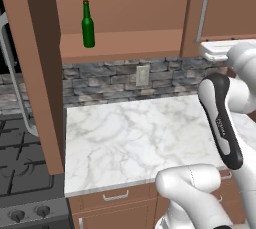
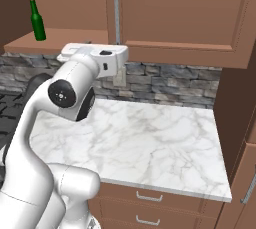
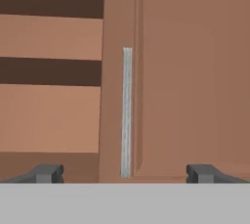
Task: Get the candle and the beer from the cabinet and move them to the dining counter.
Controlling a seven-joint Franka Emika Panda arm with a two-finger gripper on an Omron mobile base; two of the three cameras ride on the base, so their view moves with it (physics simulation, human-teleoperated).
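While its left door hangs open, the cabinet (image 1: 125,40) holds the beer (image 1: 88,24).

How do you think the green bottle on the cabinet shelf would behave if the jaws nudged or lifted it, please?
The beer stands upright, tall and slim on a narrow base, so a sideways nudge would probably tip it. Once on its side, its round body would likely roll along the cabinet shelf. It looks like smooth glass, so probably stiff, somewhat slippery, and breakable if dropped.

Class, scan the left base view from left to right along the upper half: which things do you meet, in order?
Open cabinet door → beer → wall socket → silver door handle → gripper.
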